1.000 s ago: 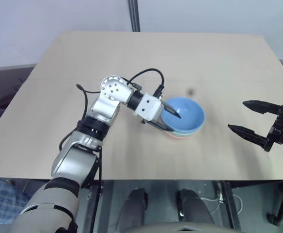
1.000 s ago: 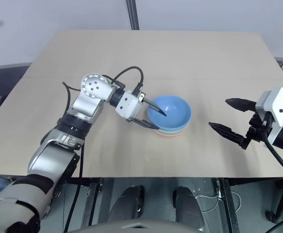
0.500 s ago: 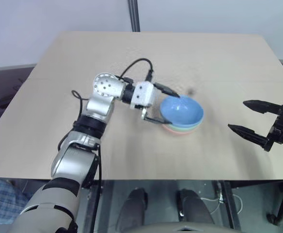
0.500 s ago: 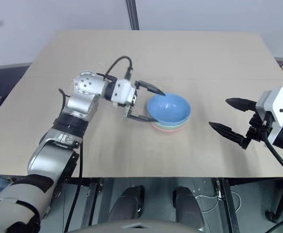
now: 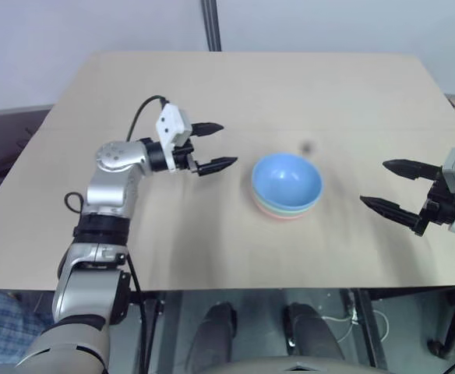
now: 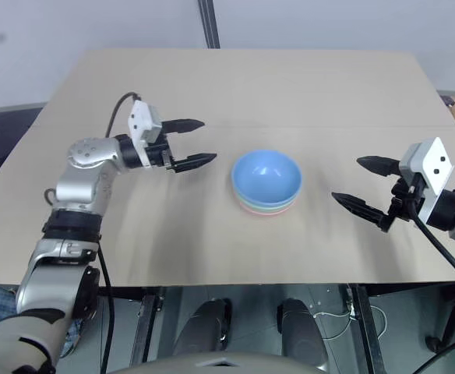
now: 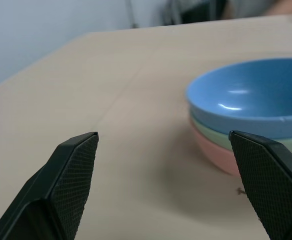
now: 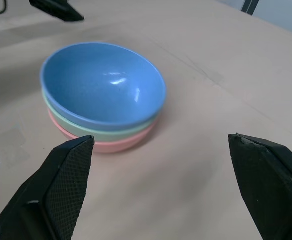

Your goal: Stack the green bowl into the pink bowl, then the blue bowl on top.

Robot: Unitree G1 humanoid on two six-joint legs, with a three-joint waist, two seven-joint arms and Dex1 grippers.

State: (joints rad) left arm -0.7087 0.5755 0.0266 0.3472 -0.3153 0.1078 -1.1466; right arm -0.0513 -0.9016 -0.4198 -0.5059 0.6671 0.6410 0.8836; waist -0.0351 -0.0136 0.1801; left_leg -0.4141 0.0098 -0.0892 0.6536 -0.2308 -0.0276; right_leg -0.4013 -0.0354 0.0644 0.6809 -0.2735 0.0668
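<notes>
The three bowls stand nested near the middle of the table. The blue bowl [image 5: 287,179] is on top, the green bowl [image 8: 81,126] shows as a band under it, and the pink bowl [image 8: 116,145] is at the bottom. My left gripper [image 5: 216,145] hangs open to the left of the stack, apart from it, fingers pointing toward it. My right gripper [image 5: 395,186] is open to the right of the stack, also clear of it. Nothing is between either pair of fingers.
The light wooden table [image 5: 212,86] spreads wide around the stack. A dark post [image 5: 209,23] rises behind its far edge. The front edge [image 5: 235,287] runs just below my arms.
My left gripper has let go of the blue bowl's rim, opened wide and drawn back to the left. The blue bowl now rests on the stack. The right gripper has hardly moved.
</notes>
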